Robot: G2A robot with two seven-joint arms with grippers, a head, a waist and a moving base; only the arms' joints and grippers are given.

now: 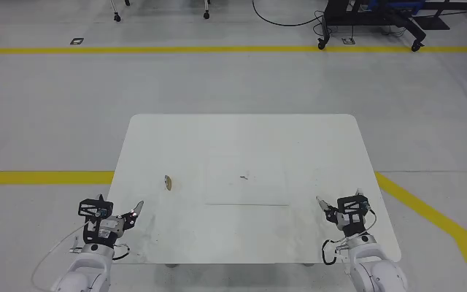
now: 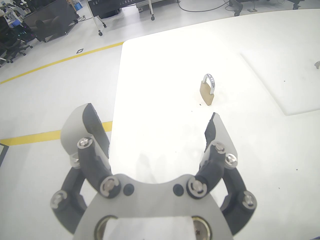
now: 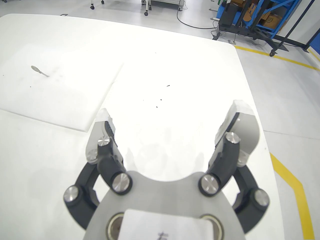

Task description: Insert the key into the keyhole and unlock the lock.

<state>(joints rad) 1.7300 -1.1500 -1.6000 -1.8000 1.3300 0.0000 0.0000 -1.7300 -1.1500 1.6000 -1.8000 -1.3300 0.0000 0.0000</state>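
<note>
Left pincer (image 2: pixel 151 112) and right pincer (image 3: pixel 172 108) gape wide. Key (image 3: pixel 39 71) lies flat on the mat (image 3: pixel 62 96) (a thin sliver) and may skid; lock (image 2: pixel 207 92), beside the mat, could topple.

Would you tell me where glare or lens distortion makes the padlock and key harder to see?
Left wrist view: glare bleaches the white table, yet the silver-shackled brass padlock stands out; the table edge bows from the wide lens. Right wrist view: same glare; the small silver key reads as a grey sliver on the white mat. Top view: evenly lit, both tiny.
</note>
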